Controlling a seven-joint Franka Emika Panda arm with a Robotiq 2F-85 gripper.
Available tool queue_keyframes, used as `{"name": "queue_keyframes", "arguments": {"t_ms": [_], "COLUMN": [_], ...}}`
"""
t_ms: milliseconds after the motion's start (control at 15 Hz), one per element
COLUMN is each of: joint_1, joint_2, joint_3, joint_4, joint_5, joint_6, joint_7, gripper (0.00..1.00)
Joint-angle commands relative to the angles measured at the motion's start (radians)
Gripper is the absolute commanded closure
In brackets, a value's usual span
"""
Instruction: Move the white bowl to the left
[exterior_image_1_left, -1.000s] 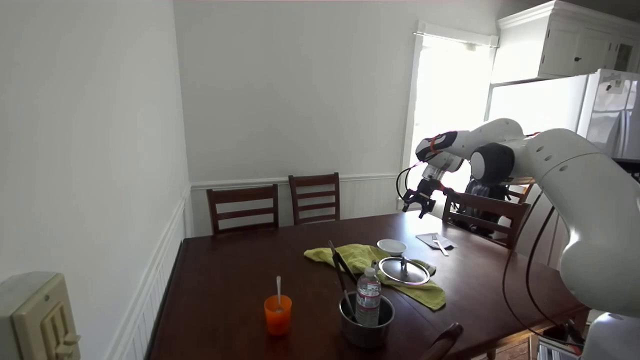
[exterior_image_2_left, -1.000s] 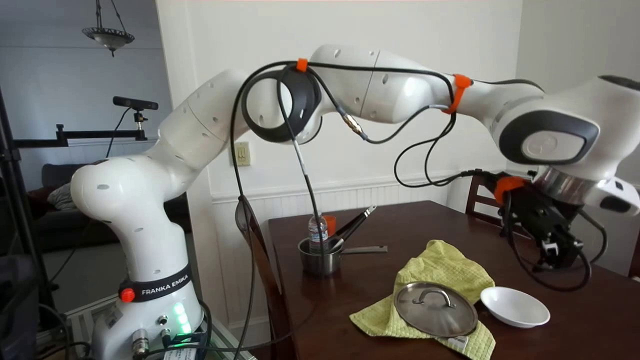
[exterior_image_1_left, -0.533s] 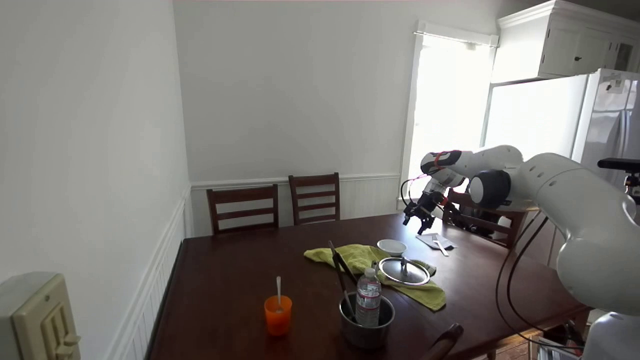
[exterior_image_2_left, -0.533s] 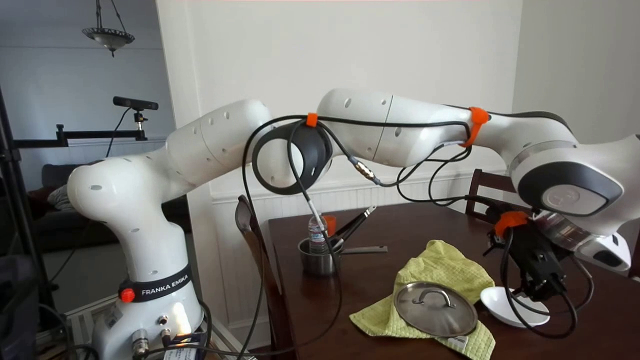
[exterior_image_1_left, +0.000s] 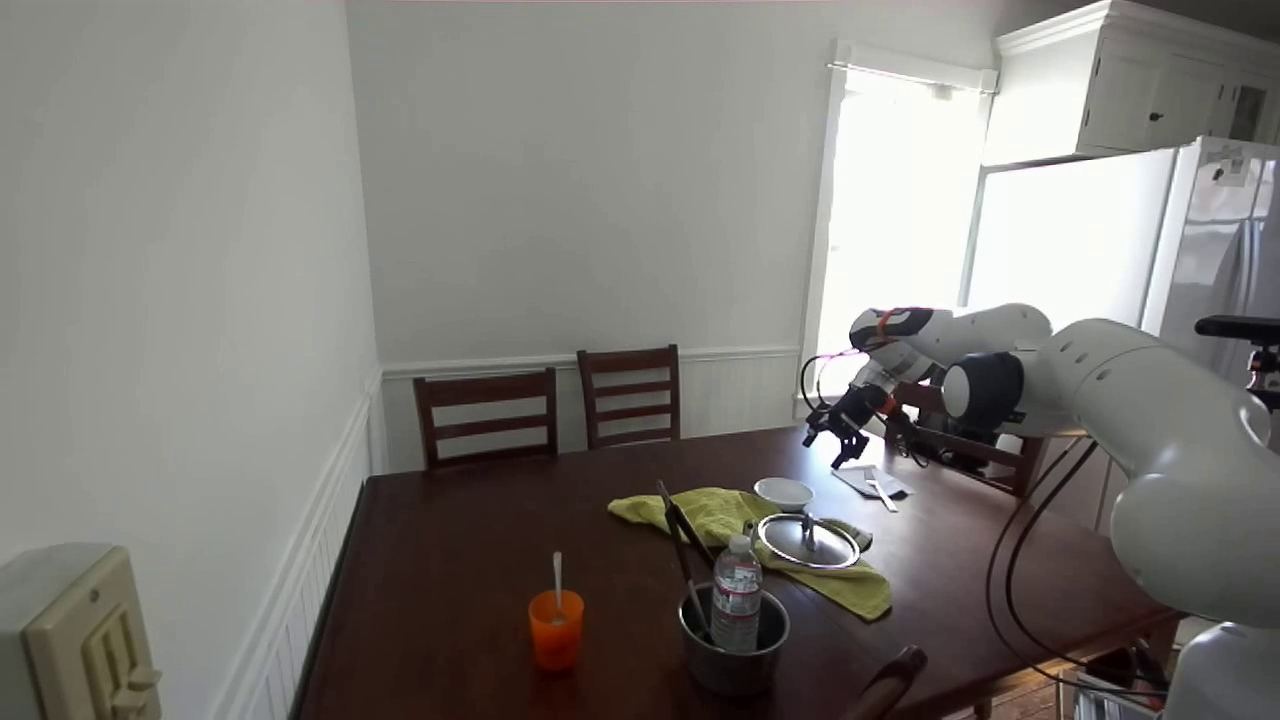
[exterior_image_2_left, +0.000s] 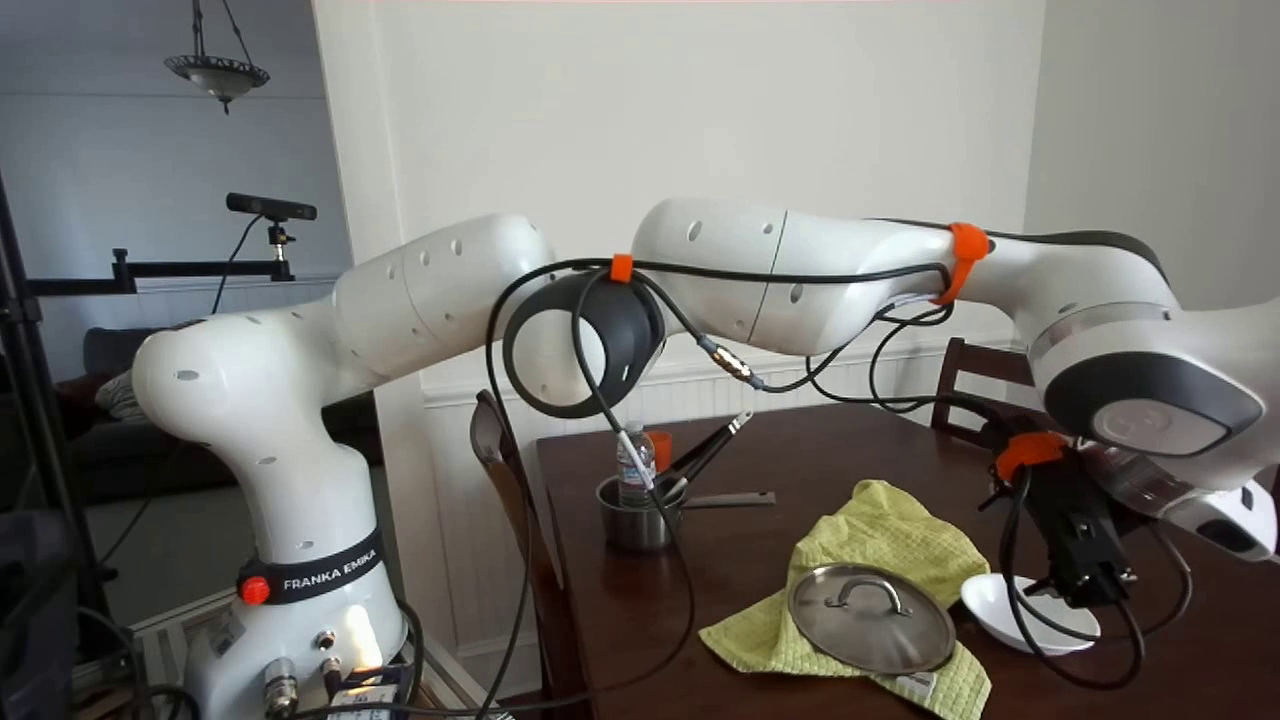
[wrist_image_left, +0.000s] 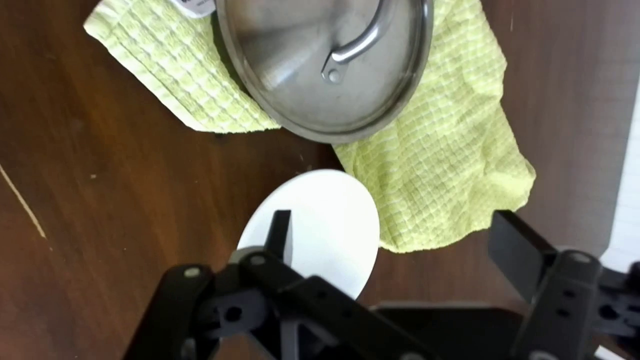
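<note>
The white bowl stands upright on the dark table beside the yellow-green cloth. In an exterior view the bowl is partly covered by the gripper and its cable. My gripper hangs above the table, tilted, near the bowl. In the wrist view the gripper is open with its fingers wide apart and nothing held. One finger overlaps the bowl; the other lies past the bowl, near the cloth's edge. The bowl's lower part is hidden behind the finger linkage.
A metal lid lies on the yellow-green cloth next to the bowl. A grey pot holds a bottle and tongs. An orange cup holds a spoon. A napkin with a fork lies near the gripper.
My arm has come down, lowering the gripper towards the table near the bowl; over the last half second it moved only slightly. The bowl has not moved.
</note>
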Motion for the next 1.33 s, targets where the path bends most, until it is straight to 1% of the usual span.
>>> {"name": "queue_keyframes", "arguments": {"t_ms": [0,200,267,333,533,600,667,733,800,1133,1267], "joint_1": [-0.05,-0.058,-0.059,-0.058,-0.047,-0.043,-0.039,-0.032,-0.036,-0.016,-0.013], "joint_2": [0.067,0.102,0.111,0.119,0.141,0.146,0.151,0.154,0.188,0.244,0.265], "joint_3": [0.039,0.029,0.027,0.028,0.031,0.032,0.034,0.031,0.065,0.086,0.096], "joint_4": [0.039,0.048,0.048,0.052,0.069,0.073,0.077,0.081,0.137,0.203,0.225], "joint_5": [0.087,0.09,0.088,0.085,0.08,0.077,0.076,0.071,0.023,-0.038,-0.067], "joint_6": [0.107,0.153,0.164,0.172,0.209,0.221,0.233,0.244,0.238,0.24,0.236], "joint_7": [0.055,0.12,0.132,0.141,0.174,0.185,0.193,0.204,0.238,0.32,0.347], "gripper": [0.0,0.0,0.05,0.14,0.28,0.31,0.39,0.36,0.36,0.31,0.33]}}
